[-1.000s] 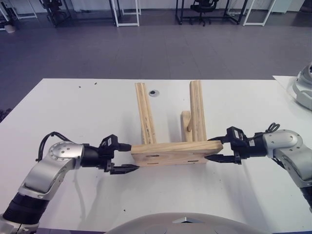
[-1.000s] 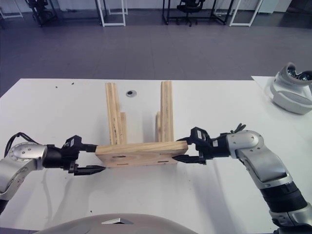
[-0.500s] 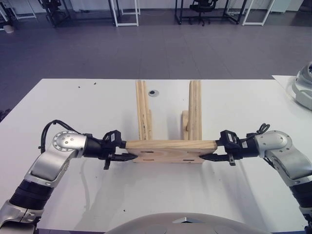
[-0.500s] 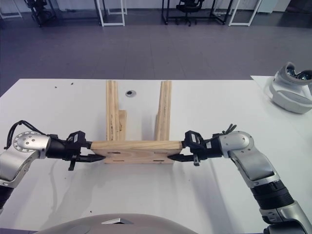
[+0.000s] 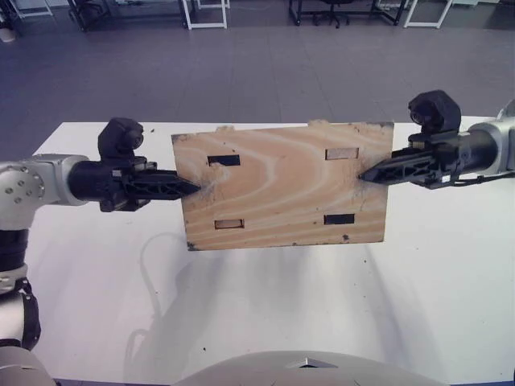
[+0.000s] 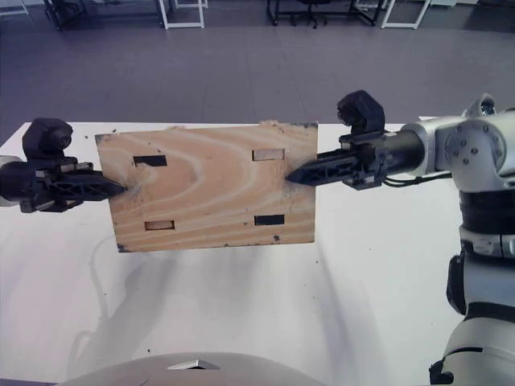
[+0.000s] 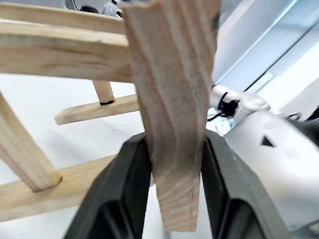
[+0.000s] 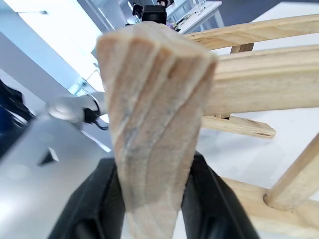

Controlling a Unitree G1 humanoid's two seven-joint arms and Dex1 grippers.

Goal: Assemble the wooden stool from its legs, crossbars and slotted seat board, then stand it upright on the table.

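The assembled wooden stool hangs above the white table with its slotted seat board (image 5: 282, 185) turned flat toward my head. Its four slots show, two of them filled by tenons. My left gripper (image 5: 189, 186) is shut on the board's left edge and my right gripper (image 5: 366, 174) is shut on its right edge. In the left wrist view the board's edge (image 7: 174, 99) sits clamped between black fingers (image 7: 127, 194), with legs and crossbars (image 7: 55, 50) beyond it. The right wrist view has the other edge (image 8: 149, 114) pinched the same way, with legs (image 8: 259, 74) behind. From the head the board hides the legs.
The white table (image 5: 434, 273) stretches under and around the raised stool, bare apart from small dark specks. Grey floor with furniture frames (image 5: 201, 12) lies past its far edge.
Both grippers have lifted the stool off the table and tipped it, so the seat board now faces the head camera instead of lying edge-on. Both arms rose.
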